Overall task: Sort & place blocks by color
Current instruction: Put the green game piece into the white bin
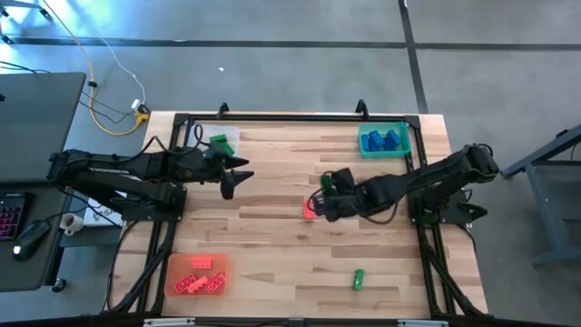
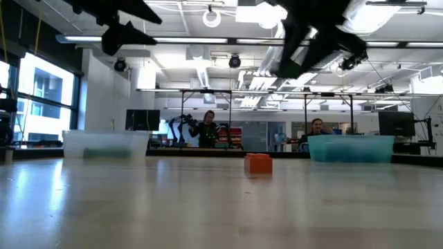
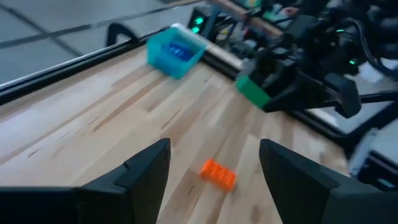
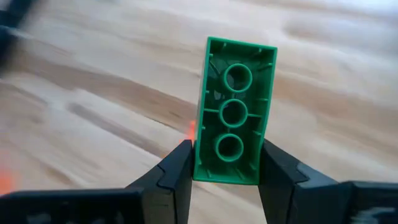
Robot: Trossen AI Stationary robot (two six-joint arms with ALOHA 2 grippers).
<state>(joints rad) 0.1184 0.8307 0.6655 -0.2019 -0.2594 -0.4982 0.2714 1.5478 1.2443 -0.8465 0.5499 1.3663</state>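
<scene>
My right gripper point(image 1: 318, 202) hangs over the table's middle, shut on a green block point(image 4: 235, 112), which also shows in the left wrist view point(image 3: 252, 92). A red block point(image 1: 309, 209) lies flat on the wood just below and beside it point(image 2: 257, 163). Another green block point(image 1: 358, 279) lies flat near the front edge. My left gripper point(image 1: 230, 184) hovers open, high over the left half of the table, with nothing between its fingers point(image 3: 214, 146). My right gripper pinches the green block's two long sides point(image 4: 200, 163) between its two fingers, near one end. The rest of the block sticks out beyond the fingertips, its hollow underside toward the wrist camera. The fingers slant down from the table's right. The block is lifted clear of the table.
A blue tray point(image 1: 384, 141) with blue blocks stands at the far right. A clear tray point(image 1: 221, 143) holding a green block is at the far left. An orange tray point(image 1: 198, 275) with red blocks sits at the near left. Bare wood lies between them.
</scene>
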